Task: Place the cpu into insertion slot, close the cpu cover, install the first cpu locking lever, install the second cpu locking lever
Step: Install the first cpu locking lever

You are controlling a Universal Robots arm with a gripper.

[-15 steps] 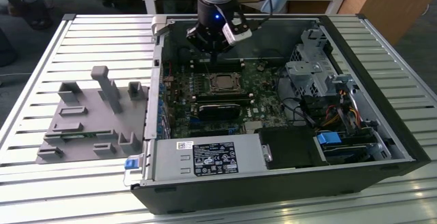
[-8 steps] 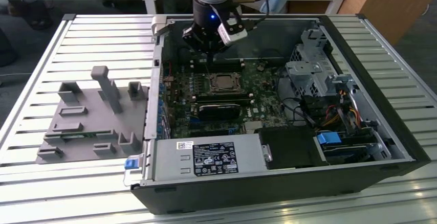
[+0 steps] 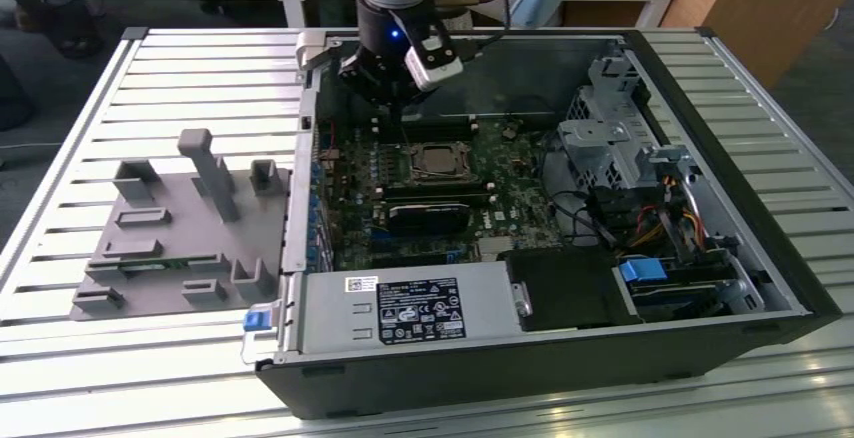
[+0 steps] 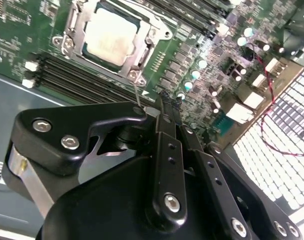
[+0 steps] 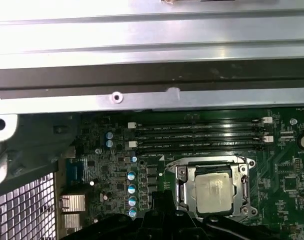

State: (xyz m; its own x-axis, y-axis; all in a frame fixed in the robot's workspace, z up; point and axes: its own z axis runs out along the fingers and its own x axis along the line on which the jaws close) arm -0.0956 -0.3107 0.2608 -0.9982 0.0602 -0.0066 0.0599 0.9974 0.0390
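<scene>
The cpu (image 4: 110, 36) lies flat in the insertion slot (image 5: 192, 176) on the green board, silvery face up. It also shows in the first wrist view as the cpu (image 5: 214, 192) and in the exterior view as the cpu (image 3: 434, 161). The cpu cover (image 4: 142, 54), a silvery frame, lies down around it. A thin wire locking lever (image 4: 136, 93) rises from the socket's corner towards my fingertips. My gripper (image 4: 166, 101) looks shut and hangs just beside that corner with nothing seen between its fingers. In the exterior view my gripper (image 3: 387, 106) is over the board's far edge, behind the socket.
Long black memory slots (image 5: 199, 136) lie between the socket and the case's metal wall (image 5: 152, 97). The power supply (image 3: 407, 310) and the drive cage (image 3: 607, 148) crowd the case. A grey fixture (image 3: 180, 228) stands on the slatted table at the exterior view's left.
</scene>
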